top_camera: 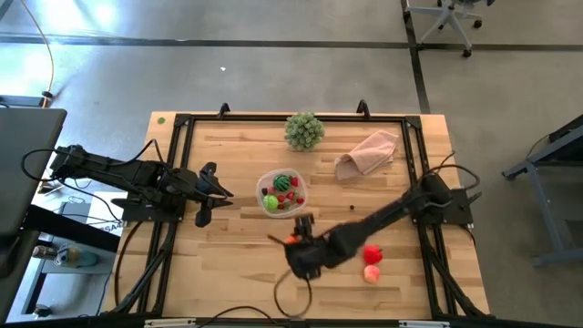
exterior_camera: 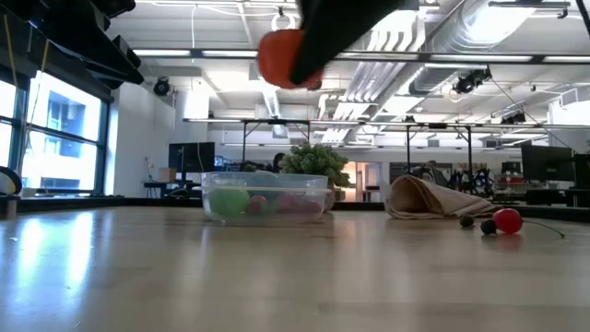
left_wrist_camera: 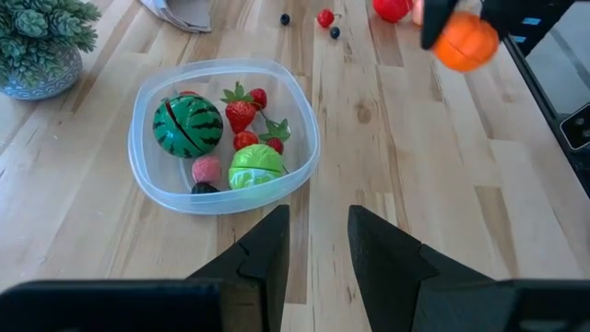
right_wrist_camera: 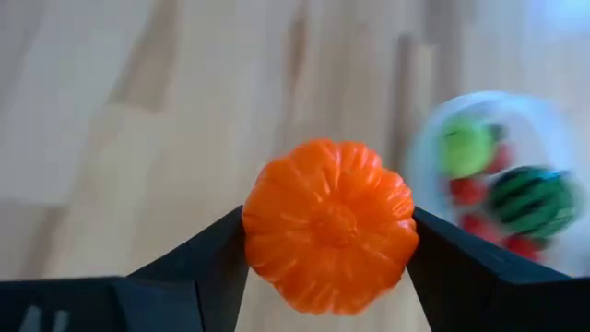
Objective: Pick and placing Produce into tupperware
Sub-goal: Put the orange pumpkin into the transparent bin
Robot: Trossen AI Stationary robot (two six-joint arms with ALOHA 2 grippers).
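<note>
Clamped between the right gripper's (right_wrist_camera: 327, 254) dark fingers (right_wrist_camera: 198, 258), a ribbed orange toy fruit (right_wrist_camera: 329, 224) hangs above the table, near the clear plastic tupperware (top_camera: 281, 192); the left gripper's (left_wrist_camera: 318, 242) fingers stand slightly apart, empty.

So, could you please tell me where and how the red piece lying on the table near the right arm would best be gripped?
Probably from straight above, jaws across the round middle of the red piece. It lies on open wood, with only the pink piece close beside it.
</note>
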